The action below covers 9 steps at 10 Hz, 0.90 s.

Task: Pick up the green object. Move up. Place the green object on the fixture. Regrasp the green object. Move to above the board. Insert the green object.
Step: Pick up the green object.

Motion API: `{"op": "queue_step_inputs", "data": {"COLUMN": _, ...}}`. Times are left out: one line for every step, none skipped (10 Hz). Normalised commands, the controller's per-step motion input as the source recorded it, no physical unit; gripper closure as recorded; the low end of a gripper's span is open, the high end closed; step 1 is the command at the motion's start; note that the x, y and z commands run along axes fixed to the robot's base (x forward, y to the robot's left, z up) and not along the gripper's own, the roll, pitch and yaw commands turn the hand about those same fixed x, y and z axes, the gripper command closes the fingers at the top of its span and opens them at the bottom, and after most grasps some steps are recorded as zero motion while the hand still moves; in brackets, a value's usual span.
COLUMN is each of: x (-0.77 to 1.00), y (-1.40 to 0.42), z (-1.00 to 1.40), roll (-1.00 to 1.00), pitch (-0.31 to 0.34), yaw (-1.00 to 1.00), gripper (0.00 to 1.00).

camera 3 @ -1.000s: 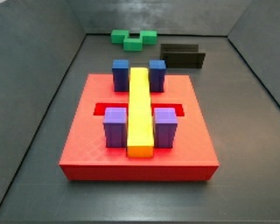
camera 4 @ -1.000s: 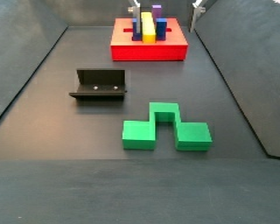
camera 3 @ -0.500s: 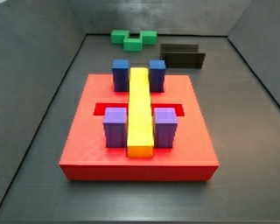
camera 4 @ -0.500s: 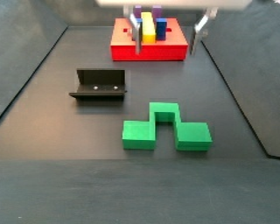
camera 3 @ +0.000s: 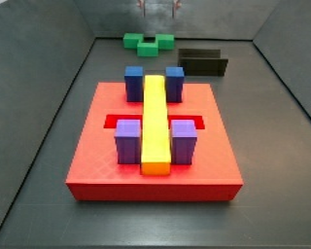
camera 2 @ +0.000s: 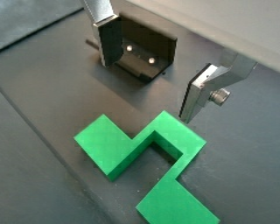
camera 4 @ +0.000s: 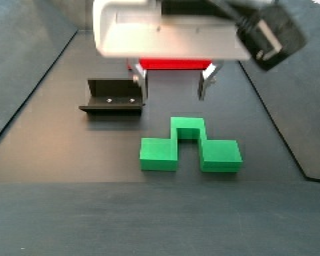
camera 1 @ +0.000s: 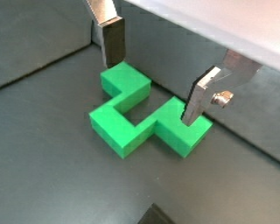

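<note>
Grey floor (camera 4: 69, 190) beneath open tool (camera 4: 175, 84)

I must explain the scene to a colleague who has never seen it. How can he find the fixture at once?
Start from the big red board on the dark floor. Beyond its far edge lie the green object and, beside it, the fixture: a small black L-shaped bracket. The open tool hangs above the green object. Of the things on the floor, only the fixture is black.

You find no readable text, label, brand, number or sign here, neither on the gripper (camera 4: 175, 85) above the floor nor on anything around it.
</note>
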Motion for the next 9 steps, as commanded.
{"op": "queue_step_inputs", "data": {"x": -0.1, "y": 0.0, "z": -0.47, "roll": -0.03, "pitch": -0.071, "yaw": 0.0, "gripper": 0.0}}
{"op": "queue_step_inputs", "data": {"x": -0.33, "y": -0.01, "z": -0.39, "roll": 0.0, "pitch": -0.031, "yaw": 0.0, "gripper": 0.0}}
{"op": "queue_step_inputs", "data": {"x": -0.34, "y": -0.02, "z": -0.39, "roll": 0.0, "pitch": -0.006, "yaw": 0.01, "gripper": 0.0}}
{"op": "queue_step_inputs", "data": {"x": -0.21, "y": 0.0, "z": -0.36, "roll": 0.01, "pitch": -0.001, "yaw": 0.08, "gripper": 0.0}}
{"op": "queue_step_inputs", "data": {"x": -0.03, "y": 0.0, "z": -0.34, "roll": 0.0, "pitch": -0.011, "yaw": 0.2, "gripper": 0.0}}
{"op": "queue_step_inputs", "data": {"x": 0.0, "y": 0.0, "z": -0.32, "roll": -0.02, "pitch": -0.011, "yaw": 0.23, "gripper": 0.0}}
{"op": "queue_step_inputs", "data": {"x": 0.0, "y": -0.05, "z": -0.29, "roll": -0.03, "pitch": -0.02, "yaw": 0.23, "gripper": 0.0}}
{"op": "queue_step_inputs", "data": {"x": 0.0, "y": -0.09, "z": -0.27, "roll": -0.04, "pitch": -0.021, "yaw": 0.2, "gripper": 0.0}}
{"op": "queue_step_inputs", "data": {"x": -0.07, "y": -0.11, "z": -0.26, "roll": -0.03, "pitch": -0.02, "yaw": 0.11, "gripper": 0.0}}
